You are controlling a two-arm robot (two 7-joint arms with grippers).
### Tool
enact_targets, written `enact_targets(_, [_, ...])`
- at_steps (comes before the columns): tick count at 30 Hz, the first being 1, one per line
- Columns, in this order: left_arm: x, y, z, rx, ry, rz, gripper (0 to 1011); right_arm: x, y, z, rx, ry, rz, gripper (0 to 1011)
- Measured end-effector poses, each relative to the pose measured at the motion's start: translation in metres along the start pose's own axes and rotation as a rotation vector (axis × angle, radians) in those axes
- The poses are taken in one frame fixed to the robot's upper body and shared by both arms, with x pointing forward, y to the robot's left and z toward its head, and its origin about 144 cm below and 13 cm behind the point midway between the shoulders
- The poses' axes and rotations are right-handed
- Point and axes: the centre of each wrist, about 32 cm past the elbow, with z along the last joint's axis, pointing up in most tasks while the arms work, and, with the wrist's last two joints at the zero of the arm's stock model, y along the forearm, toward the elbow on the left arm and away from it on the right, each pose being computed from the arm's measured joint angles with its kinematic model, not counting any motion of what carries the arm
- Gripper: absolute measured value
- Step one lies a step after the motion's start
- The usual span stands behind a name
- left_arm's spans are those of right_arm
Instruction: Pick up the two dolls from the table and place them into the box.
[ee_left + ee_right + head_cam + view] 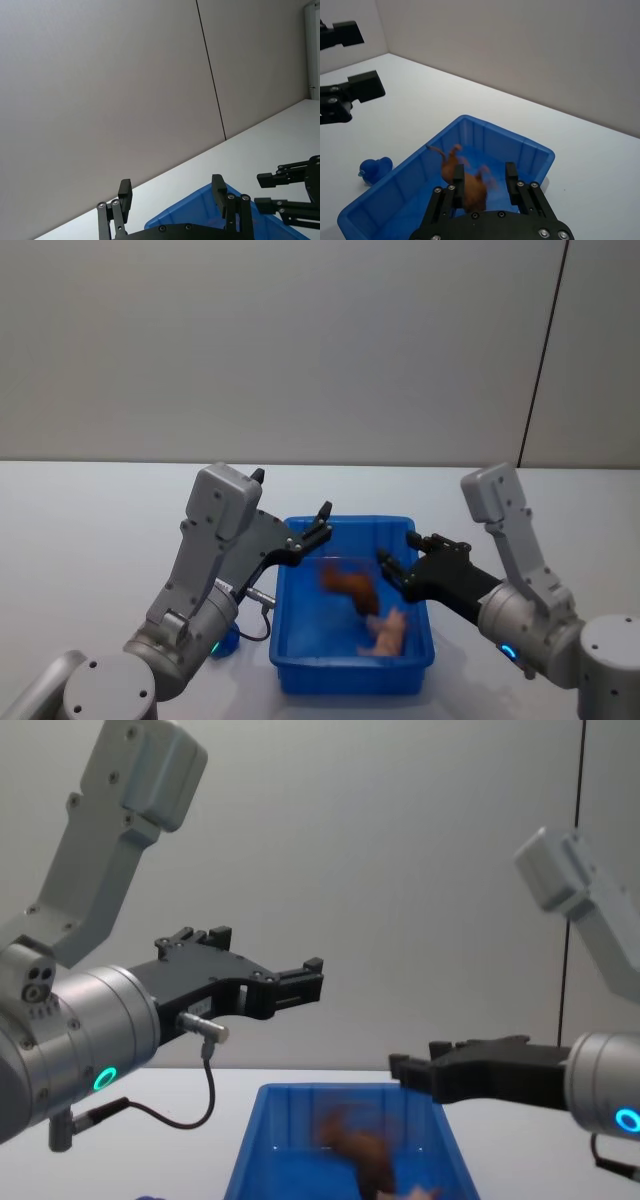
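Now the right gripper (pixel 398 550) hangs partly open over the box (pixel 350 680). The brown doll (pixel 348 585) is free just below it, inside the box. The pink doll (pixel 388 633) lies beneath it too. The left gripper (pixel 322 520) is wide open, opposite.

A small blue toy duck (pixel 375 169) lies before a plain grey wall (pixel 300 340) crossed by one thin dark upright seam (pixel 545 350).

Box (pixel 345 678) on table (pixel 90 530), one doll (pixel 350 587) seemingly behind another doll (pixel 388 633) inside.
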Motion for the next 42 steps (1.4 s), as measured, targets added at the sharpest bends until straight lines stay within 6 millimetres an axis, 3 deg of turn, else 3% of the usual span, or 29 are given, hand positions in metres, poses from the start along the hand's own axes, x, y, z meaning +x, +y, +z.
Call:
enact_targets(9, [0.000,0.000,0.000,0.000,0.000,0.000,1001,0.002,0.004,-0.002,0.005,0.015,0.008,716])
enact_targets(19, [0.000,0.000,0.000,0.000,0.000,0.000,1002,0.026,-0.023,-0.008,0.091,0.031,-0.008,1001])
enact_targets(31, [0.000,0.002,-0.001,0.004,-0.001,0.000,1002,0.048,-0.060,-0.020,0.133,-0.005,-0.036,1001])
enact_targets(42, [-0.004,0.020,-0.005,0.054,0.004,0.018,1001,0.056,-0.074,-0.024,0.146,-0.024,-0.044,1000])
